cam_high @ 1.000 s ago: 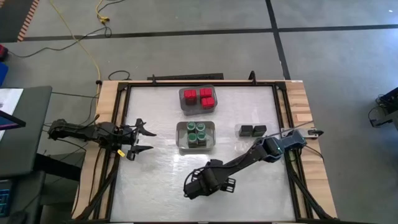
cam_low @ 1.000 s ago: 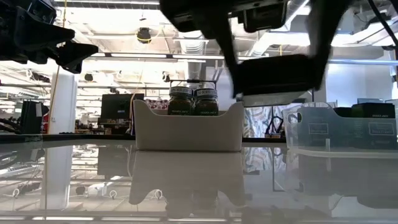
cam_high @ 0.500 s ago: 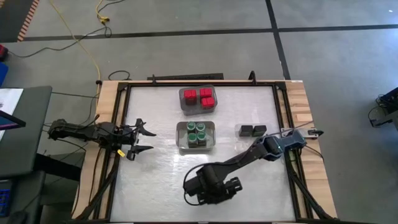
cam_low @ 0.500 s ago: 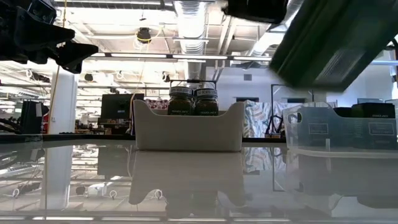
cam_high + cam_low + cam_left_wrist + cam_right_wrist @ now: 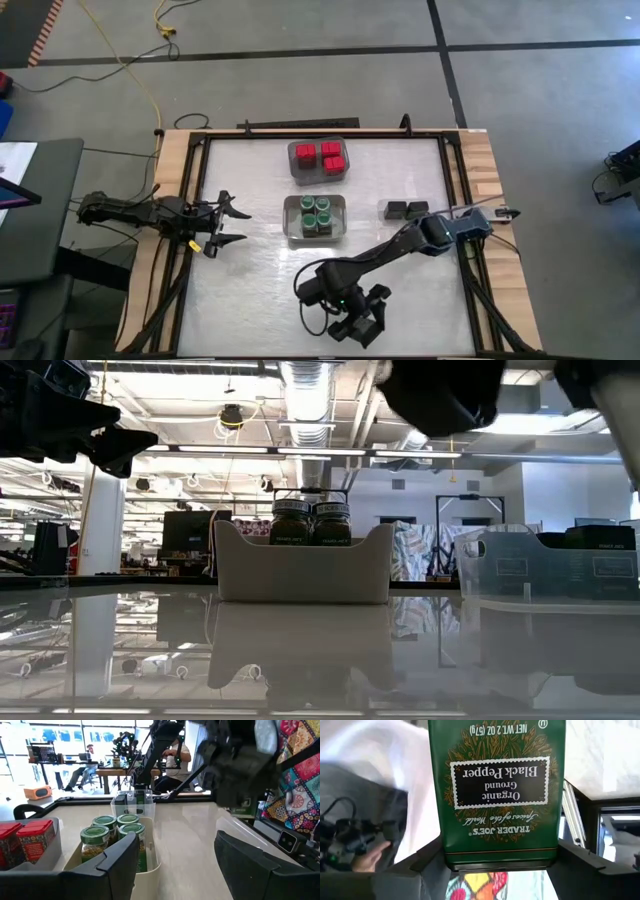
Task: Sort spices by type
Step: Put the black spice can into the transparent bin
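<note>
right hand (image 5: 358,318) gripping, left hand (image 5: 228,223) spread

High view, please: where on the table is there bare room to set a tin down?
Free: the broad white surface between the left gripper and right gripper. Crowded: the centre column, with the red-topped bin and green-lidded jar bin.

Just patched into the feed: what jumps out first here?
The right gripper grips a green black pepper tin over the table's near edge. Mid-table, a bin holds green-lidded jars, and red-topped containers fill the bin behind. The left gripper hangs open by the table's left side.
</note>
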Robot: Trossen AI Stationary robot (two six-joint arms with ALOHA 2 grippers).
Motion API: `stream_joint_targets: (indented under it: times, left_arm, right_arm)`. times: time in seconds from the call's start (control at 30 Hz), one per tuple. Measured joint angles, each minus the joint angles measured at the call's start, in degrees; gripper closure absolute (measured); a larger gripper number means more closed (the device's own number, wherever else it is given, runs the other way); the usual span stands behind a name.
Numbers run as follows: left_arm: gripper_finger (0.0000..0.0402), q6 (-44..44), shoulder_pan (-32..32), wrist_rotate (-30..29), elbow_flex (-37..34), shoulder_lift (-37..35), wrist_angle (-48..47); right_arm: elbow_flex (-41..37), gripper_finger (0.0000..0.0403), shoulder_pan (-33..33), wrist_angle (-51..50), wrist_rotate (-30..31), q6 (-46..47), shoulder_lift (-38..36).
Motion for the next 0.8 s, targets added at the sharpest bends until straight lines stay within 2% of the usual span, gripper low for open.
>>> stream_joint_targets:
  times: [0.3,0.43,0.63,0.8]
  left_arm:
    - [0.0155,0.0,0.0,0.0,0.0,0.0,0.0]
    - [0.0155,0.0,0.0,0.0,0.0,0.0,0.0]
    - [0.0155,0.0,0.0,0.0,0.0,0.0,0.0]
    - [0.0155,0.0,0.0,0.0,0.0,0.0,0.0]
  right_arm:
    - [-9.3,0.0106,-2.4,0.1,-2.7,-10.0,-1.9]
    - [-17.6,0.0106,-3.4,0.1,-3.1,-9.9,-5.5]
    - [-31.2,0.0106,-4.4,0.0,-7.4,-8.0,-12.3]
    - [-38.3,0.0106,-4.6,0.0,-10.5,-6.7,-15.1]
